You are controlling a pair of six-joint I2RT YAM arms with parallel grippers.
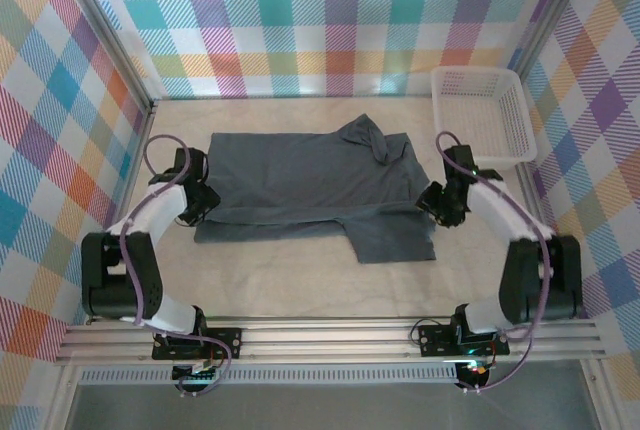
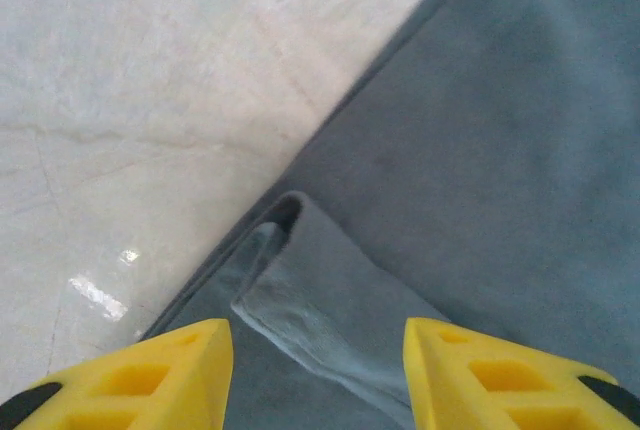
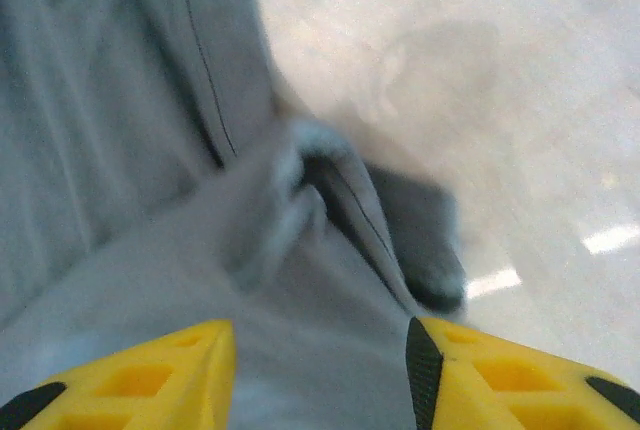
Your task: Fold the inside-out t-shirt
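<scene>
Pale counter (image 1: 300,280), plaid walls (image 1: 330,20) around it. The inside-out t-shirt (image 1: 300,180) lay folded in half lengthwise on the counter, directly left of the white mesh basket (image 1: 485,115). Its right edge was near the basket's near-left corner, not touching. Long axis ran left-right, straight away from the basket. One flap (image 1: 392,238) stuck out toward the near side at the basket end, and a bunched lump (image 1: 372,142) sat on the far edge there.

Right hand (image 1: 443,205) sat just nearside of the basket, at the shirt's basket-side edge. Left hand (image 1: 195,208) was well apart from the basket, at the shirt's opposite short edge. So one hand per end, each nearer its own end, with the shirt lying inward between them.

Both hands were open. Left yellow fingers (image 2: 150,375) stood apart with nothing pinched and dark cloth showing in the gap. Same for the right fingers (image 3: 505,375).

Left wrist view: a small turned-over hem fold (image 2: 300,280) just ahead of the fingers. Right wrist view: blurred, with a raised crease (image 3: 310,165) ahead of the fingers.

Judgement: a lengthwise fold is already made. The next move is probably a pinch by the right hand alone, folding the near-side flap inward over the shirt. Risk: catching one layer only.
</scene>
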